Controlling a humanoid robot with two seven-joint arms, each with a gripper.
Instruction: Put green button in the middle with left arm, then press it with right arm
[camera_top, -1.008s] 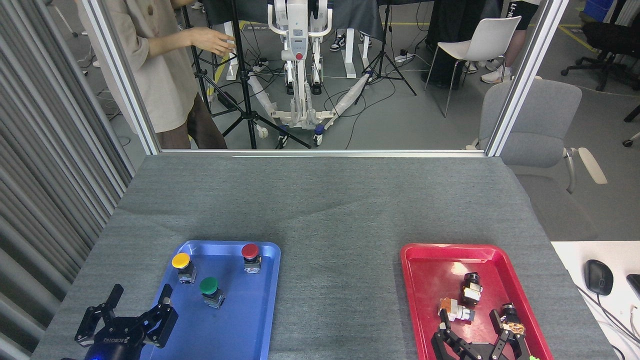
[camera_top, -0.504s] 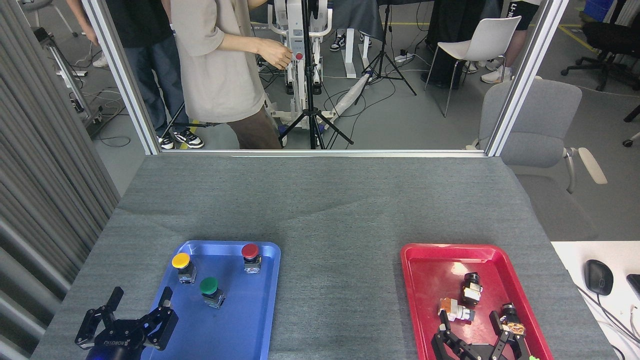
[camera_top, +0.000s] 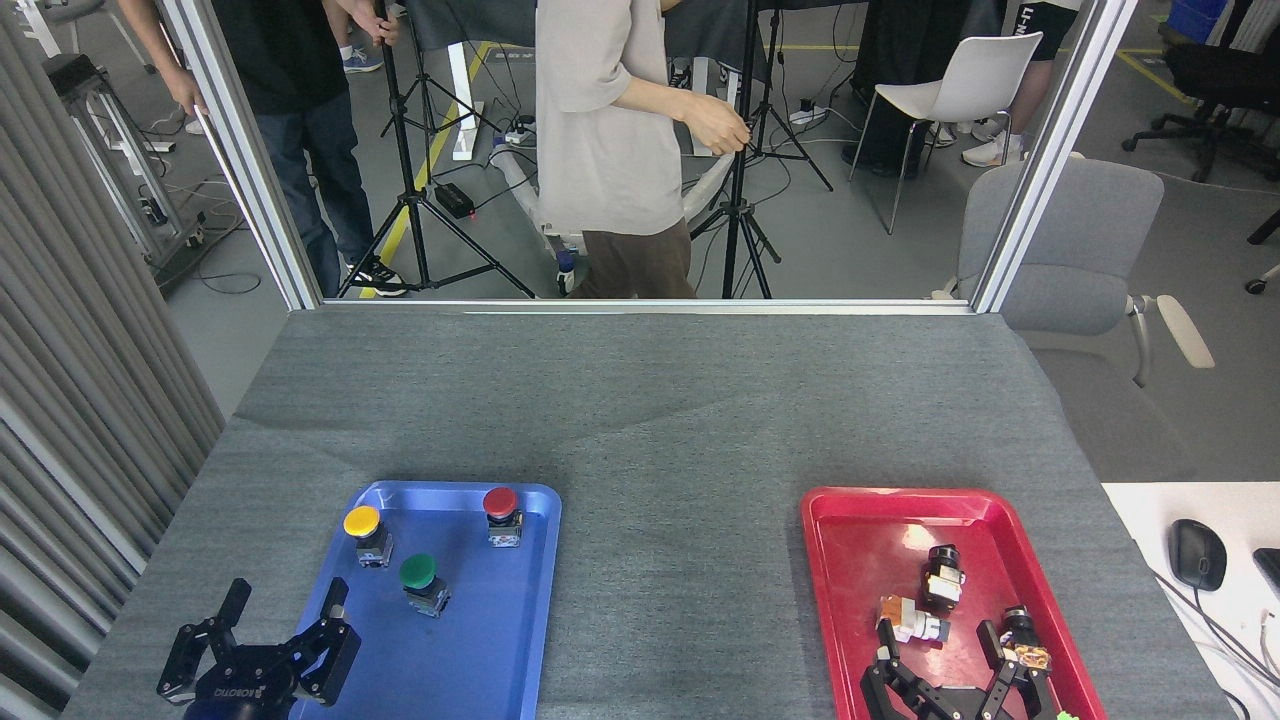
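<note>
The green button (camera_top: 420, 582) stands upright in the blue tray (camera_top: 500, 650), on its small block base, nearer the tray's left half and closer to me than the other two switches there — the yellow button (camera_top: 365, 533) toward the far left corner and the red button (camera_top: 501, 514) near the far edge. All three stand apart from one another. The left gripper (camera_top: 284, 605) hovers at the tray's near left corner, its jaws spread wide with nothing between them; one finger reaches over the tray's left rim, the other over the grey cloth beside it, and both tips are short of the green button. The right gripper (camera_top: 935, 640) sits low over the near end of the red tray (camera_top: 860, 520), jaws also apart and holding nothing, with a small orange-and-white part (camera_top: 910, 620) lying just beyond its left finger and a dark switch part (camera_top: 1022, 640) just beside its right finger. Another black part (camera_top: 942, 575) lies farther back in that tray. The middle (camera_top: 680, 560) — the bare grey cloth between the two trays — has no button on it. Beyond the table's far edge, two people stand among tripods.
</note>
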